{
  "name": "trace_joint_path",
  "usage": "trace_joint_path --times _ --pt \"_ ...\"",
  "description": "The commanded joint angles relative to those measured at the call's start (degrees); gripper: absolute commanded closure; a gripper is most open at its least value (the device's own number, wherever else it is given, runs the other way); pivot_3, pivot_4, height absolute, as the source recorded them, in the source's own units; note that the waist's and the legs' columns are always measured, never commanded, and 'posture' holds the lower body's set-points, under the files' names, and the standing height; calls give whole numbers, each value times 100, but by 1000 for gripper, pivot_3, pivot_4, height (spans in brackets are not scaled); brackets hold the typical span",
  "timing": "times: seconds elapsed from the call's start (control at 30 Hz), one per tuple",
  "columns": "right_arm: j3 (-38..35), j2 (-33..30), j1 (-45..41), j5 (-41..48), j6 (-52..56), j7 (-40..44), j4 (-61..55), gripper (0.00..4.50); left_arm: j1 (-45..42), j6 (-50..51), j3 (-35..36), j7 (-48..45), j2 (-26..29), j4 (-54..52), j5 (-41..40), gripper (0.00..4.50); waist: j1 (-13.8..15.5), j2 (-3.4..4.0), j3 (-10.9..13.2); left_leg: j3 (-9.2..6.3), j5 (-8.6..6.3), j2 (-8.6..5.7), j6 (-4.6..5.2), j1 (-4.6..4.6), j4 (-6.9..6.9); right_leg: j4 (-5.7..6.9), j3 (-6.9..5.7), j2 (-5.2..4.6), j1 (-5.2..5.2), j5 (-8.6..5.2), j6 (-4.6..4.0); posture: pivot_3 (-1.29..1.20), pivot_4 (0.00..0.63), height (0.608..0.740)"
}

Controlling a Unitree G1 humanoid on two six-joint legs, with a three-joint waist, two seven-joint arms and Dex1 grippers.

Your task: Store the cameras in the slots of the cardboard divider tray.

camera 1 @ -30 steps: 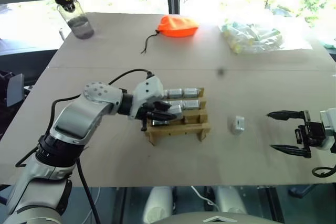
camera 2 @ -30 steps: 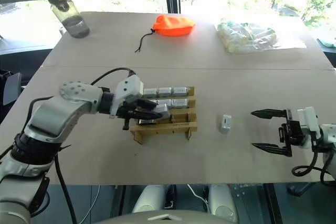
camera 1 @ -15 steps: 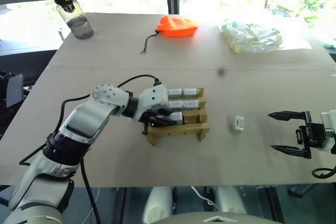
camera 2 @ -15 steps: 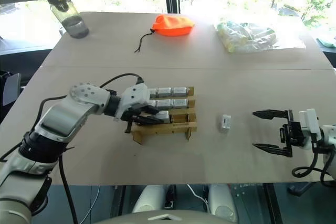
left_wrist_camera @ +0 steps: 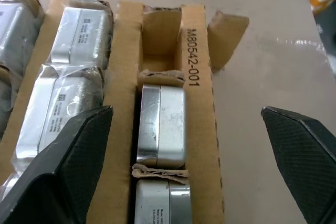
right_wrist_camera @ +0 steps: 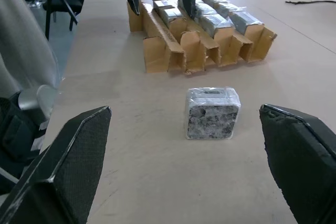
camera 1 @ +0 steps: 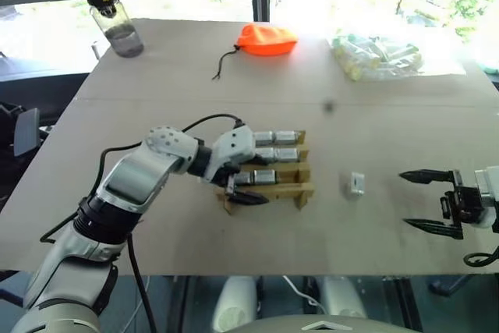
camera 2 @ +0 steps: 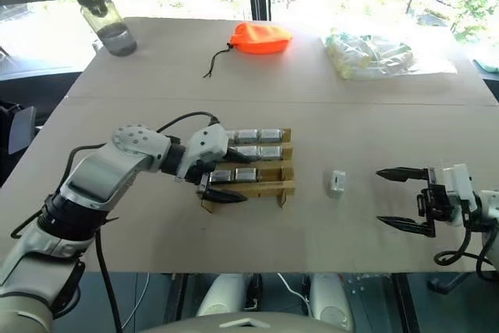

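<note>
Silver-grey, plastic-wrapped loose camera (camera 1: 355,184) lies on the pale worktop (camera 1: 374,115) between the tan cardboard divider tray (camera 1: 269,173) and the right tool (camera 1: 425,202), fingers apart and nearer it; the left tool (camera 1: 240,189), fingers apart, hovers over the tray's front row.

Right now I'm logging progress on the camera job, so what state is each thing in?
cardboard divider tray: front row's rightmost slot empty, other slots filled.
loose camera: on the table, not yet stored.
left gripper: jaws open over the tray's front row.
right gripper: jaws open, holding nothing.
water bottle: upright, capped.
</note>
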Motion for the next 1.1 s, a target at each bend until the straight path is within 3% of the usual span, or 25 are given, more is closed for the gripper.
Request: trace_joint_path --times 0.03,0.17,0.33,0.47,0.5,0.6,0.7,0.8,1.1 --pt "-700 145 307 -3 755 -216 -556 0 -65 392 932 -30 -23 -486 -910 62 -4 0 0 -1 0 1 0 0 1 0 0 0 1 0 0 0 150 726" --pt "-1147 333 943 -696 1519 -2105 -1720 0 104 561 1503 -56 152 -607 -1416 62 -22 4 -2 -1 0 4 -2 2 1 5 -1 -6 1 -1 0 0 150 726" --pt "-1507 974 1861 -344 2842 -4210 -4049 0 680 650 2007 250 357 -909 -1611 62 -21 7 -3 -1 0 6 -4 4 -2 6 0 -3 1 -1 1 0 150 726" --pt "-1765 1410 2429 -652 3816 -6120 -5384 0 1035 820 2489 298 695 -1326 -1965 62 -2 3 -4 -1 0 2 -4 -1 3 3 0 -10 2 -2 3 0 150 726" --pt "-1818 1448 2515 -862 4012 -6494 -5596 0 1072 842 2551 323 759 -1388 -2018 62 2 4 -4 -1 0 1 -4 0 3 2 0 -12 4 -2 3 0 150 726" --pt "-1932 1737 2533 -382 4511 -7126 -6013 0 1112 1088 2803 364 959 -1506 -2370 62 -5 0 -6 0 -1 -3 -4 0 3 1 0 -15 3 -10 16 0 150 726" --pt "-1804 2146 2586 -527 5071 -8273 -6517 0 1181 1137 2899 350 1164 -1567 -2469 62 -19 -1 -7 1 -1 -1 -4 3 2 2 3 -9 2 -12 18 0 150 726" --pt "-1210 2689 2506 -1217 5866 -9729 -7264 0 1154 1136 2827 393 1250 -1525 -2501 62 -20 3 -8 -2 1 5 -8 6 -12 2 1 0 -1 -13 16 0 150 726" --pt "-912 3447 1750 -1004 7291 -11012 -7582 0 1054 969 2545 309 1279 -1377 -2411 62 -26 -8 -14 6 1 -3 -7 3 -20 -7 6 -1 -6 -9 11 0 150 726"
